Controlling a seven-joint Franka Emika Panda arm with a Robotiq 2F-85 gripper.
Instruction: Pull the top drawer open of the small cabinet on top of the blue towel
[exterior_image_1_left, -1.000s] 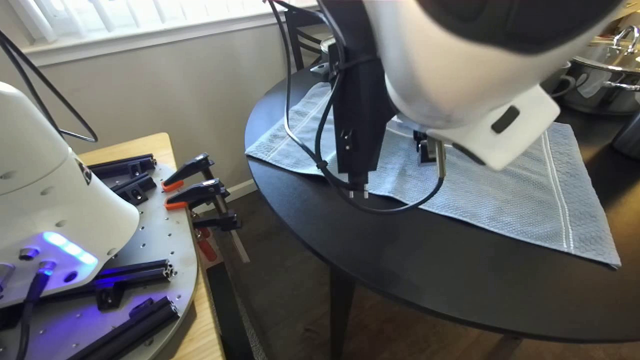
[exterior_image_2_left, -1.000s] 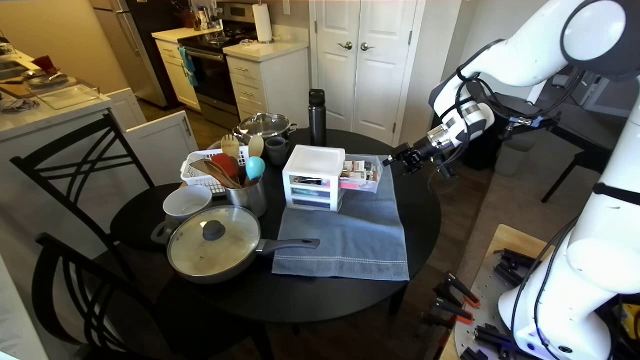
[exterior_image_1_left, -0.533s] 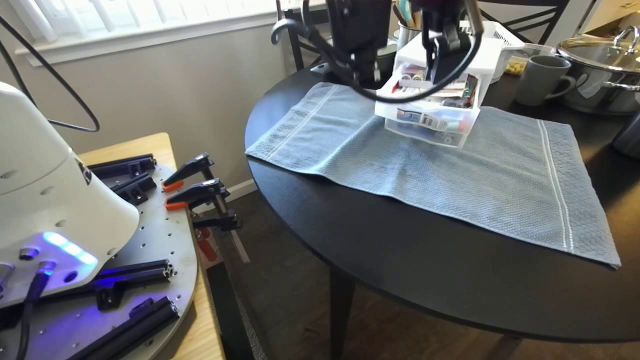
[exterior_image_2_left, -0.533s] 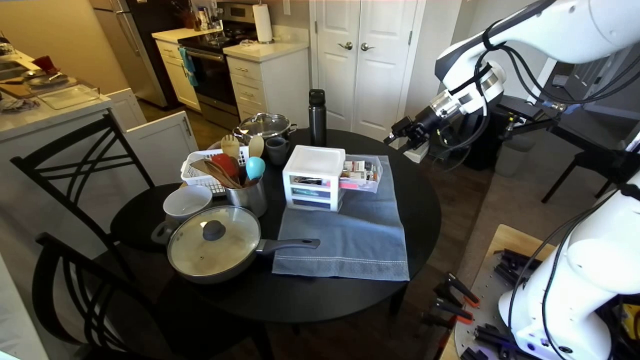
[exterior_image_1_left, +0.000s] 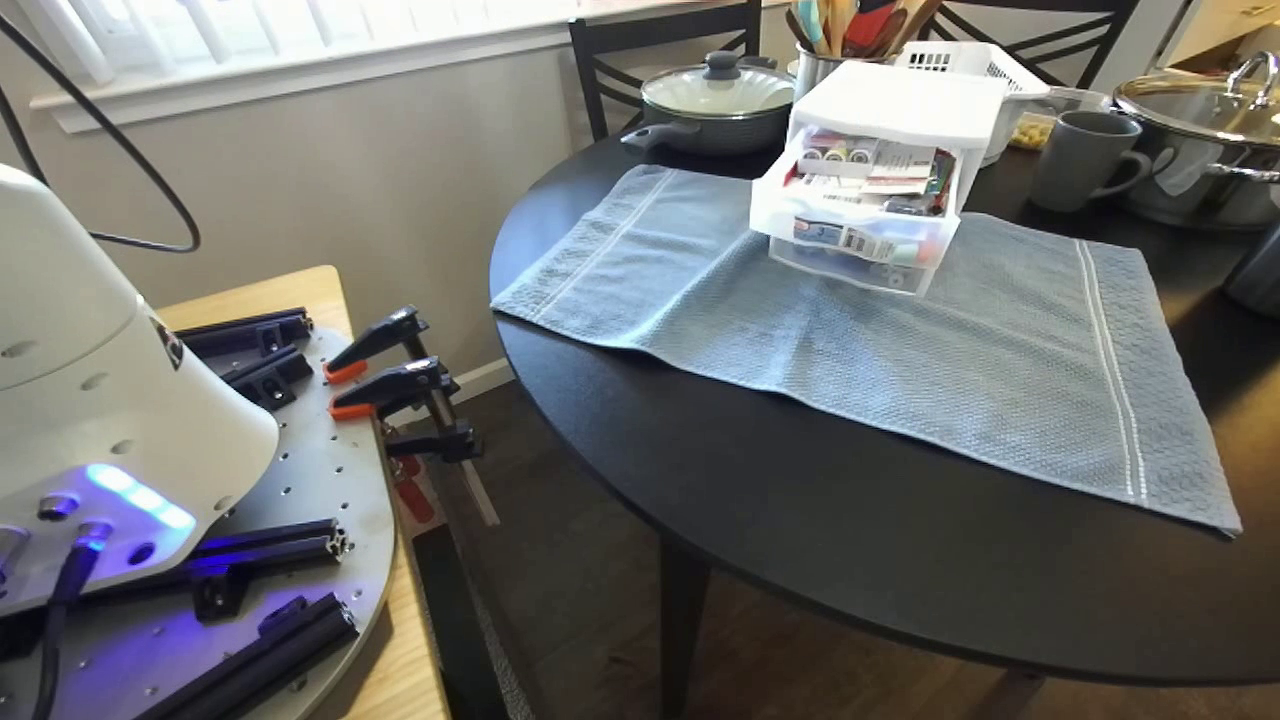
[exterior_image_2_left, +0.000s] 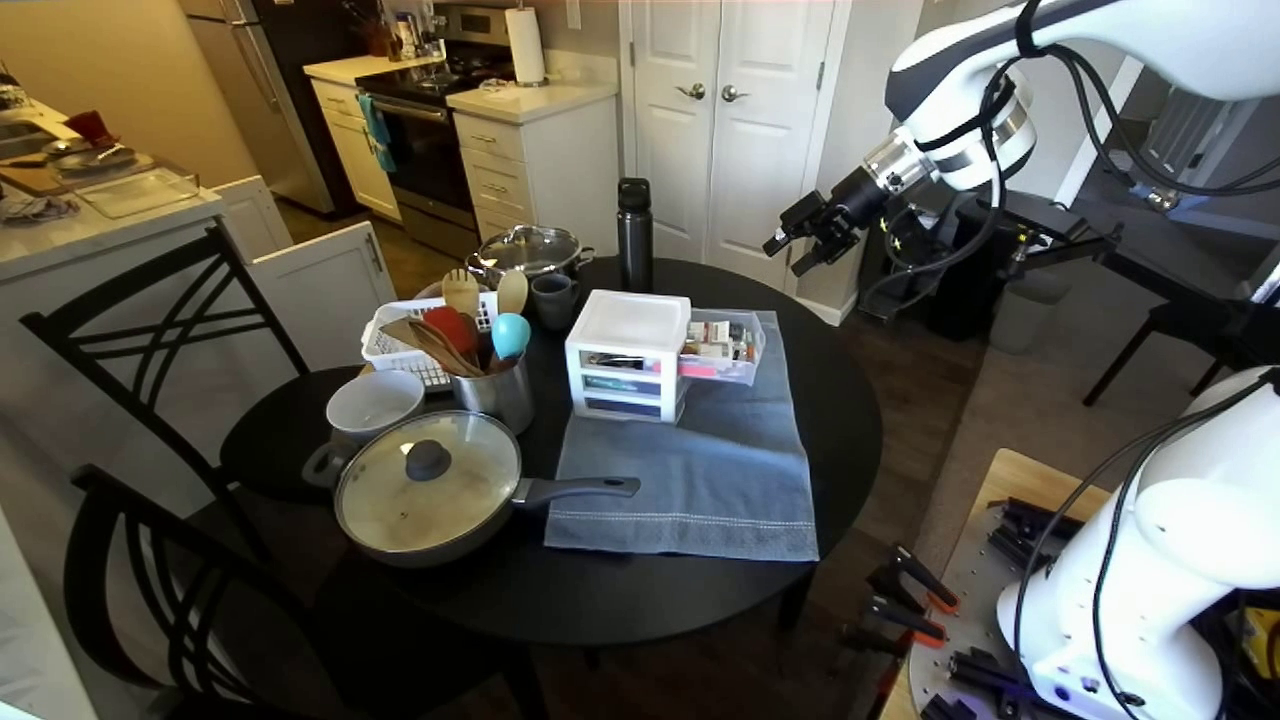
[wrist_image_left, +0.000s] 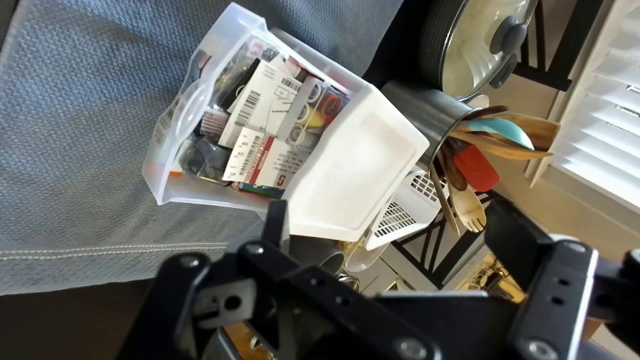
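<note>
Drawer (wrist_image_left: 188, 114), boxy translucent plastic, juts above nubbly towel (wrist_image_left: 85, 150).

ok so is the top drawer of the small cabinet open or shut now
Open. In the wrist view the top drawer juts out from the small cabinet over the blue towel, cards visible inside.

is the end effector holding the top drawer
No, in an exterior view the end effector stands open, clearly apart from the top drawer, which juts out of the small cabinet.
</note>
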